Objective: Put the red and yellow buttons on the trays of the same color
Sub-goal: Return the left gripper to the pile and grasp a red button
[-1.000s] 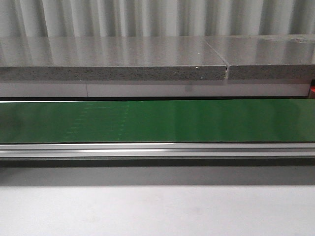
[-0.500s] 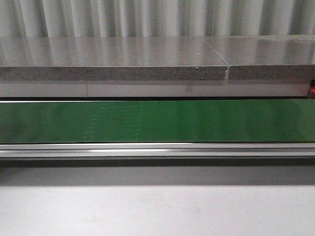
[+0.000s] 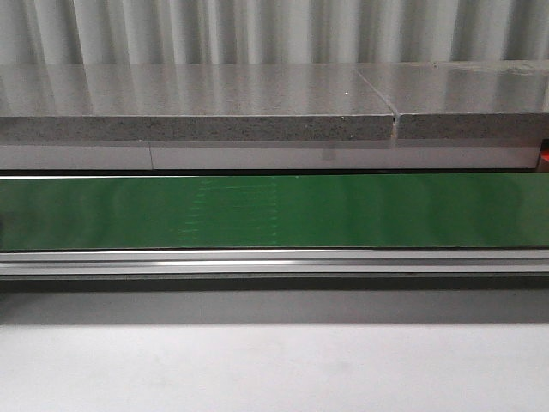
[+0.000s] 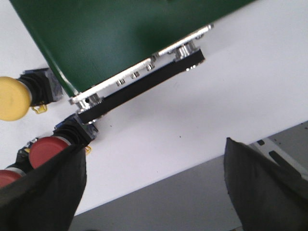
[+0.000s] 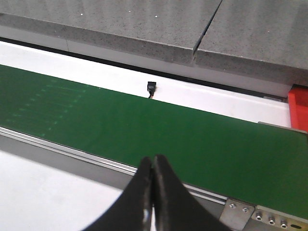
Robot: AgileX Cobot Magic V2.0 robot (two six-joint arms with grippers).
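Above the green belt (image 5: pixel 144 130), right pincer (image 5: pixel 153 192) closed.

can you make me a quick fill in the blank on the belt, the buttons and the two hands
1. The conveyor belt is ____ in colour.
2. In the left wrist view, the button farthest from the left hand's fingers is ____.
3. The right hand has its fingers ____ with nothing between them.
4. The left hand is ____, its fingers spread wide apart.

Missing words: green; yellow; closed; open
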